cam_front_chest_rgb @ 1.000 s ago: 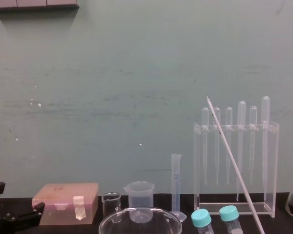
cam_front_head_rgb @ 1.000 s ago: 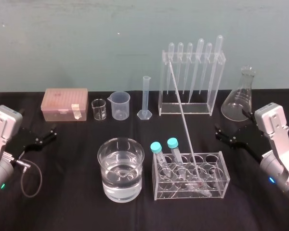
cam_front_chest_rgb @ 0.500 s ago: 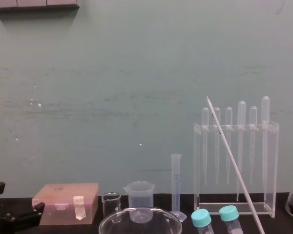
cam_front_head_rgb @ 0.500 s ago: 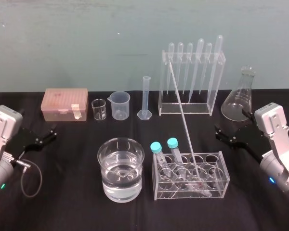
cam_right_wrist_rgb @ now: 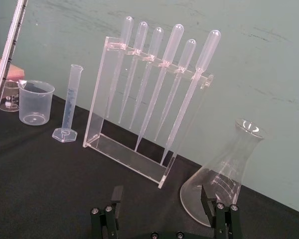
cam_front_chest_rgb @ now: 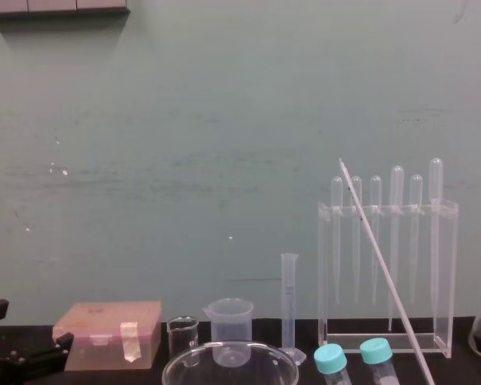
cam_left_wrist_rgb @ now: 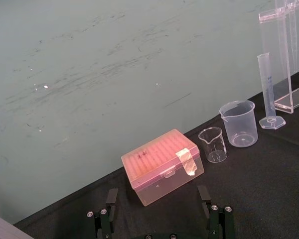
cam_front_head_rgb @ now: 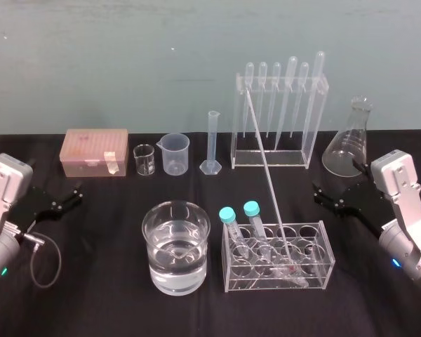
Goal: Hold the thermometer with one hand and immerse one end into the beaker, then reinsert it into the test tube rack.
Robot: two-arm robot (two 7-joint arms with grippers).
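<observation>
Bench: black cloth (cam_front_head_rgb: 98, 302) over the table, running back to a scuffed teal wall (cam_front_head_rgb: 126, 63). In the chest view a pale panelled block shows at the top left corner.

Thermometer (cam_front_head_rgb: 268, 175): stands tilted in the test tube rack (cam_front_head_rgb: 328, 256), front centre-right. Its red tip is down at the rack floor and its top leans back and to the left, towards the pipette stand (cam_front_head_rgb: 313, 133). No gripper touches it. Whether its top touches the stand, cannot tell.

The rack also holds two teal-capped tubes (cam_front_head_rgb: 228, 216) at its left end.

Beaker (cam_front_head_rgb: 176, 246): just left of the rack, part-filled with clear liquid, upright.

Back row, left to right:
- pink box (cam_front_head_rgb: 95, 151) with a tape tab
- small glass beaker (cam_front_head_rgb: 144, 160)
- plastic beaker (cam_front_head_rgb: 175, 153)
- cylinder (cam_front_head_rgb: 211, 144)
- pipette stand with six pipettes
- flask (cam_front_head_rgb: 351, 147)

Left gripper (cam_front_head_rgb: 74, 194): low over the cloth at the left edge, well apart from the beaker. Its jaws are spread wide with nothing between them, as the left wrist view confirms (cam_left_wrist_rgb: 157, 196). A dark cable (cam_front_head_rgb: 45, 260) loops on the cloth beside the arm.

Right gripper (cam_front_head_rgb: 317, 193): low at the right edge, in front of the flask and near the rack's right end but not touching it. Its jaws are wide apart and empty (cam_right_wrist_rgb: 162, 194).
</observation>
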